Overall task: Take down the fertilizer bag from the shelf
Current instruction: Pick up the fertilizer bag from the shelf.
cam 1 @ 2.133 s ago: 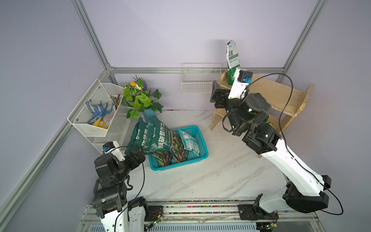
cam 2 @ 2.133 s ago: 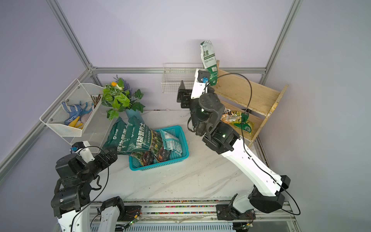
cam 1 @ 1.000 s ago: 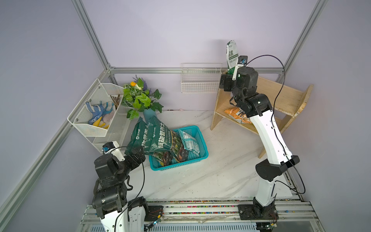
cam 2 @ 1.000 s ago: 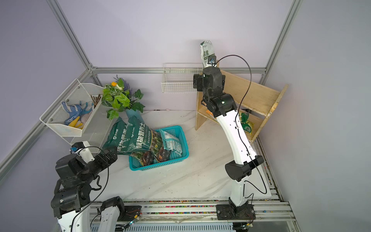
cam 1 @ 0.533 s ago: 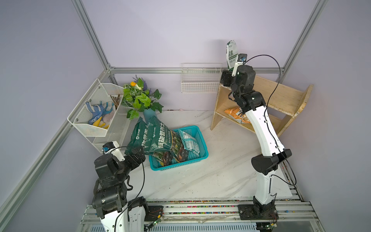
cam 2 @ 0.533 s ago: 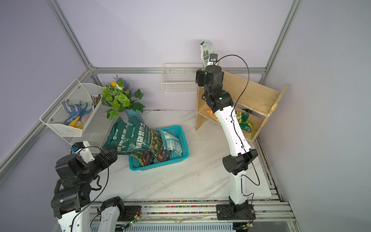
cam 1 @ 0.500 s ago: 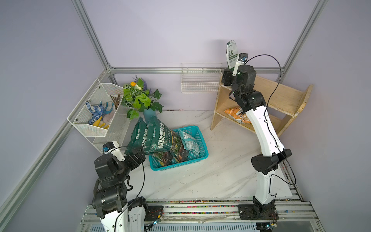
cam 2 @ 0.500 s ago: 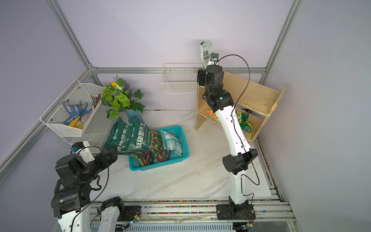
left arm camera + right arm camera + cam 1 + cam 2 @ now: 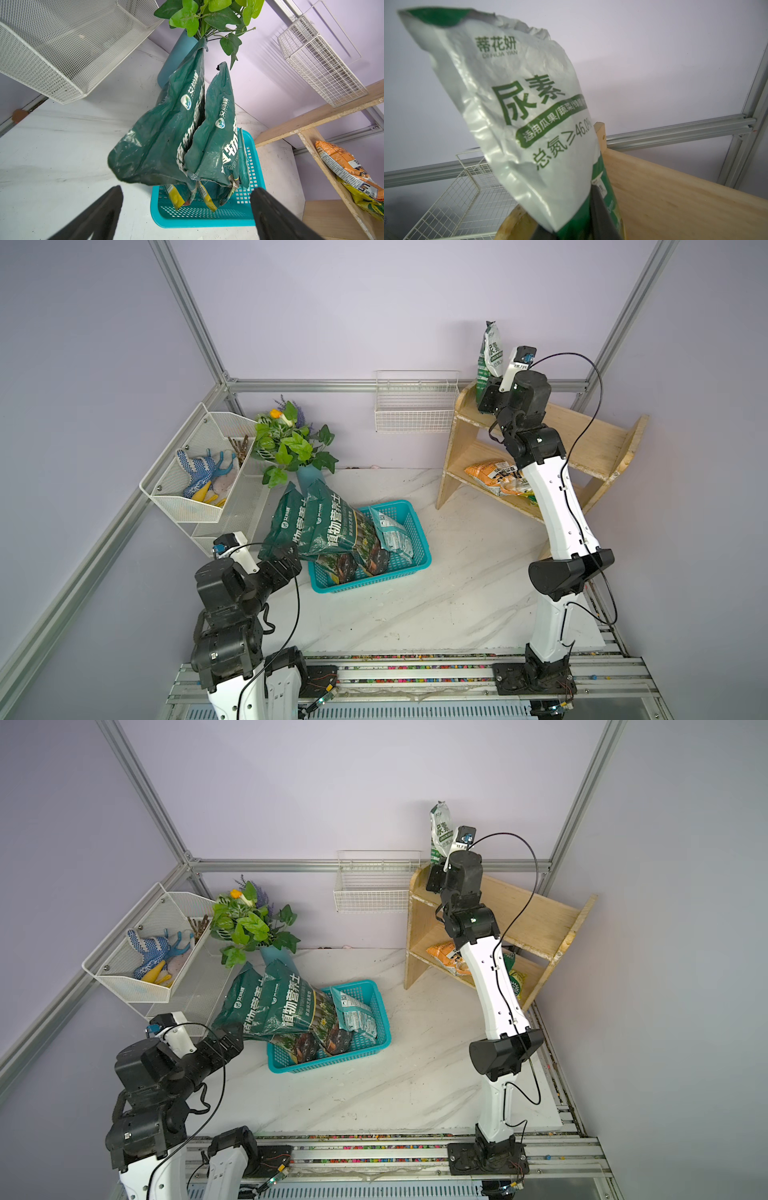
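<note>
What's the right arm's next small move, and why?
Probably a short lift straight up before drawing back. The right fingers look closed on the lower edge of the fertilizer bag, which stands upright on the top tier of the shelf. Raising it first should clear the bag's base off the wood, so it doesn't drag or tip.

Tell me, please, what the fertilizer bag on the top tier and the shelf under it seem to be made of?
The fertilizer bag looks like glossy plastic film, white and green: it is crinkled and shows bright highlights. The shelf looks like unpainted light wood, matte, with visible grain. I cannot tell whether it is solid board or plywood.
</note>
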Robot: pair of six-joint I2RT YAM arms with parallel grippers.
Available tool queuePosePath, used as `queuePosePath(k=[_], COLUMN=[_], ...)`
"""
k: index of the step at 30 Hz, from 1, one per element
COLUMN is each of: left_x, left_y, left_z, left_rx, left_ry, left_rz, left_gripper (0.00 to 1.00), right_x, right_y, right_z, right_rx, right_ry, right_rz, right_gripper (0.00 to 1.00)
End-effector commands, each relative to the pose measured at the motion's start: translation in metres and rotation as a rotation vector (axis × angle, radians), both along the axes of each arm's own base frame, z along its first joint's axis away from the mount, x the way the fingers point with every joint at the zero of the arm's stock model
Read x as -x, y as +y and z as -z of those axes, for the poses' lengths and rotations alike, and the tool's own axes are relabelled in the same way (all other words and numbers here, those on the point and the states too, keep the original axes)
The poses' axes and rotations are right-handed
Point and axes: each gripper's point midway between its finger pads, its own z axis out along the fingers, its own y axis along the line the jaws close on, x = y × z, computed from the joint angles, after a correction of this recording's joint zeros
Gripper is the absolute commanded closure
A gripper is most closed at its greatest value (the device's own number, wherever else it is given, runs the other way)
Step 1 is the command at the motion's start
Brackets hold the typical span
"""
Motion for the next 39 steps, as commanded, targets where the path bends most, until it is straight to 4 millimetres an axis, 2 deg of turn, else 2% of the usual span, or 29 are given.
queuePosePath(k=[1, 8, 11, 16, 22, 29, 39], left_x=[-0.001, -0.001, -0.001, 0.0, 0.0, 0.001, 0.001], left_y=[-0.002, 0.0, 0.0, 0.001, 0.002, 0.002, 0.002], left_z=[0.001, 0.001, 0.001, 0.0, 0.001, 0.0, -0.001], left_rx=[0.008, 0.007, 0.004, 0.0, 0.003, 0.002, 0.001], left_ry=[-0.003, -0.003, -0.003, -0.007, -0.005, -0.008, -0.012], left_rz=[0.013, 0.003, -0.001, -0.006, -0.012, -0.012, -0.008], left_gripper=[0.0, 0.01, 0.0, 0.0, 0.0, 0.0, 0.0], right_x=[0.029, 0.078, 0.102, 0.149, 0.188, 0.202, 0.183], right_y=[-0.004, -0.011, -0.004, 0.019, 0.062, 0.095, 0.134], right_z=[-0.028, -0.059, -0.064, -0.06, -0.041, -0.012, 0.056], right_rx=[-0.029, -0.047, -0.051, -0.083, -0.103, -0.145, -0.144], right_ry=[-0.054, -0.114, -0.139, -0.186, -0.225, -0.219, -0.158], right_rz=[-0.024, -0.052, -0.083, -0.164, -0.268, -0.363, -0.416], right_gripper=[1.0, 1.0, 1.0, 1.0, 1.0, 1.0, 1.0])
